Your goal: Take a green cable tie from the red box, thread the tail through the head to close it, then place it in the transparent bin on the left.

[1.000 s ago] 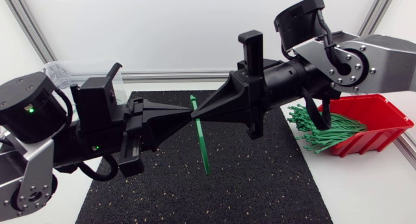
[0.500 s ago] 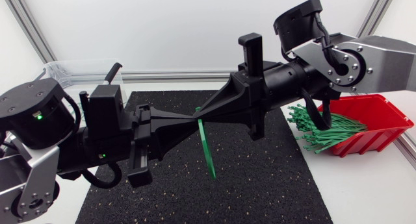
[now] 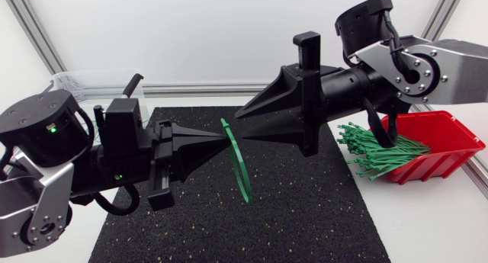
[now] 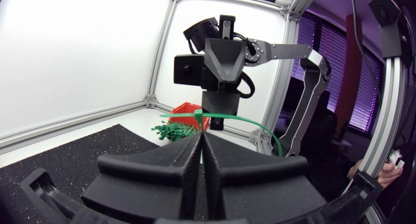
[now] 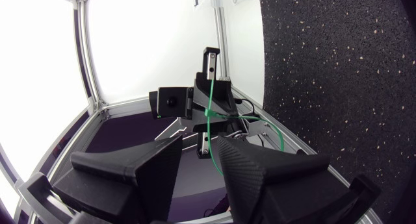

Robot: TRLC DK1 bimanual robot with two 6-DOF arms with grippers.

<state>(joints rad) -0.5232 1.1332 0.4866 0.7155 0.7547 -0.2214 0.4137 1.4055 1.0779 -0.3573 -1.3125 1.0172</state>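
A green cable tie (image 3: pixel 243 174) bent into a curved loop hangs over the black mat (image 3: pixel 305 210). My left gripper (image 3: pixel 226 139) is shut on the tie's upper part. In the left wrist view, the tie (image 4: pixel 250 121) crosses just ahead of the shut left gripper (image 4: pixel 200 136). My right gripper (image 3: pixel 240 124) is open a short way to the right of the tie and does not touch it. In the right wrist view, the tie (image 5: pixel 209 115) hangs ahead of the right gripper's (image 5: pixel 199 142) spread fingers. The red box (image 3: pixel 446 141) holds several green ties (image 3: pixel 377 152). The transparent bin (image 3: pixel 85 81) stands at the back left.
Both arms meet above the middle of the mat, the left arm (image 3: pixel 46 156) low at the left and the right arm (image 3: pixel 412 65) above the red box. White table surface (image 3: pixel 427 217) lies in front of the red box.
My right gripper has opened, let go of the tie and drawn back to the right. The left gripper still holds the tie, which now bows into a loop.
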